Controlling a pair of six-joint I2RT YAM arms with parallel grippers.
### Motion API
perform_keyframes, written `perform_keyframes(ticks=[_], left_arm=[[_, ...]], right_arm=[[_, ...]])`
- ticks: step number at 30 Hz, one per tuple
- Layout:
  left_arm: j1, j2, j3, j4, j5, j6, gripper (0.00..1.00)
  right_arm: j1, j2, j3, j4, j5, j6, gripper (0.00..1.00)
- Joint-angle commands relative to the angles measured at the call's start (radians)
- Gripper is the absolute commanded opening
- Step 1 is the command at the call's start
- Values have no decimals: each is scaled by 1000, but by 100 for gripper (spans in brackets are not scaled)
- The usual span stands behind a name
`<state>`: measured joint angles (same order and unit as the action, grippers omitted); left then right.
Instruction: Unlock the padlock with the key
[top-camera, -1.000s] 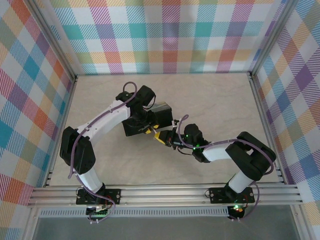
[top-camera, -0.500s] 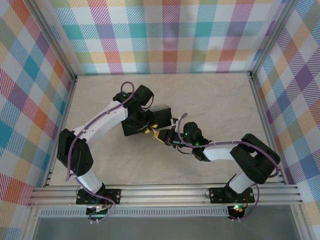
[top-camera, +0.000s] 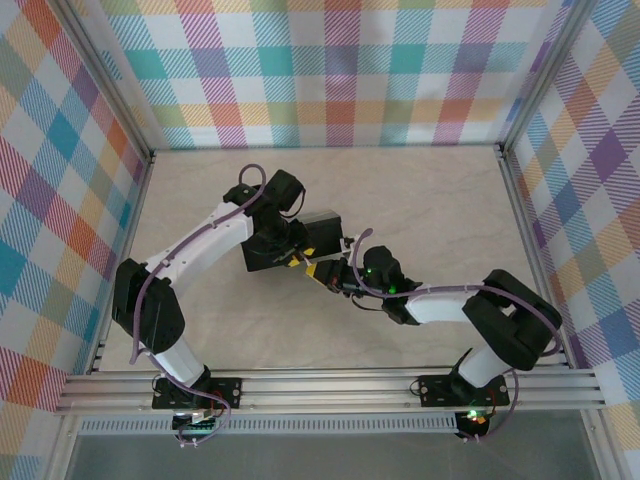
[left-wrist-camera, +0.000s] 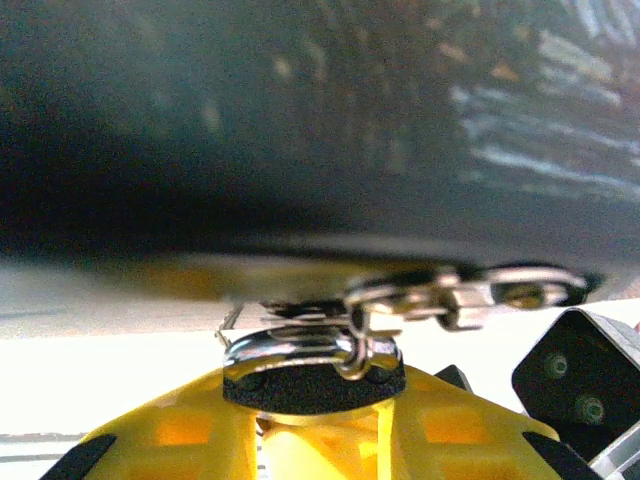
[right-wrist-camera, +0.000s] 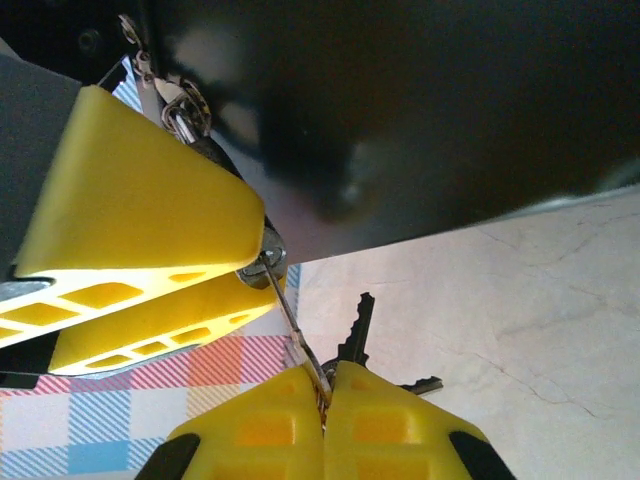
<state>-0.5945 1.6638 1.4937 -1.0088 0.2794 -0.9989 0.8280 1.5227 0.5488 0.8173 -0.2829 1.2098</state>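
While left jaws clamp the padlock (left-wrist-camera: 312, 372) and right jaws pinch the key (right-wrist-camera: 294, 335), tip at lock, skewed twisting may bend or slip it.

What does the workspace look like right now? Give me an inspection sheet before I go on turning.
Surface: pale marbled table, no damage seen.
Job's things: padlock sits at the edge of the dark box; key runs from the right fingertips up to the padlock's end; how deep it sits cannot be told.
Clutter: spare keys dangle beside the key; otherwise nothing seen.
Grippers: left gripper shut on the padlock; right gripper shut on the key.
Cables: purple cables run along both arms, no snag seen.
Surroundings: plaid walls, aluminium frame.
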Motion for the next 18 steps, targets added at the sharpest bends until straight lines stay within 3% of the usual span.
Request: perform_keyframes(ticks=[1,9,15,18], left_arm=[[-14,3,-6,-20,56,36,0],[-15,-6,-23,-3,76,49,0],[-13,-10,-21,-5,86,55,0],[-7,-12,-33,12,98,36,0]], right_arm=[[16,-108,136,-54,-19,-184,0],[2,-56,198,6,-142,-191,0],[-9,-99,226,-167,-76,-283,0],[-8,-96,218,-114,-78,-270,0]])
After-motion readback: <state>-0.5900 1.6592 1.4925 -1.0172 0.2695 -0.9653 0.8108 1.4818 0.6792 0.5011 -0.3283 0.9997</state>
